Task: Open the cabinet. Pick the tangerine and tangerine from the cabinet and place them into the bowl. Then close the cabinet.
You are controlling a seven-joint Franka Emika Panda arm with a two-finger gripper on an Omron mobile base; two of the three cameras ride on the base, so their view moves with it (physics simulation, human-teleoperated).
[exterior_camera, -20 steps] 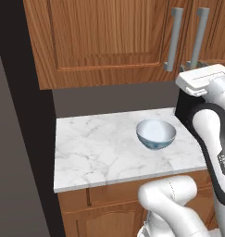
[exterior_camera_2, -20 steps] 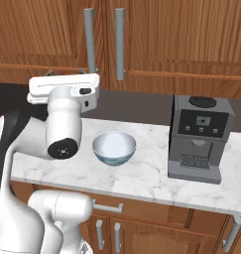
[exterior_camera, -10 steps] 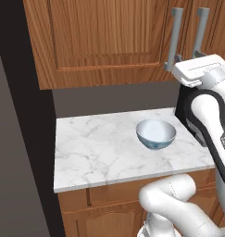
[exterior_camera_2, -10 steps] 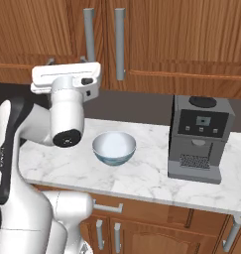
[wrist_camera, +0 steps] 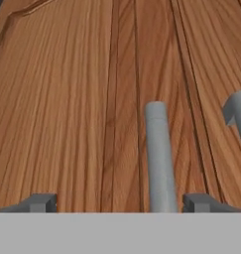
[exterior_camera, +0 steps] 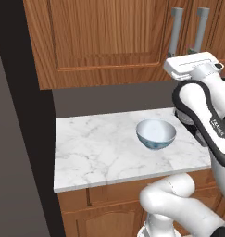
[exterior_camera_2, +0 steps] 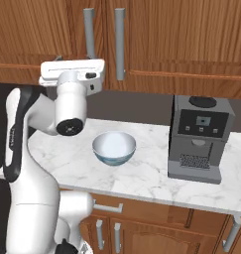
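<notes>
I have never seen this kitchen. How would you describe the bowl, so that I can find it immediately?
Start at the reddish-brown wall cabinet with the long grey bar handles, then look down to the white marble counter below it. The bowl stands there in the open, left of the grey coffee machine. It is round and low, white inside and blue-grey outside, unlike the tall, boxy machine.

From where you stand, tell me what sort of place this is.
A kitchen, most likely a home one, though rendered. A reddish-brown wooden wall cabinet with grey bar handles hangs over a marble counter, where a coffee machine and a ceramic bowl stand.
</notes>
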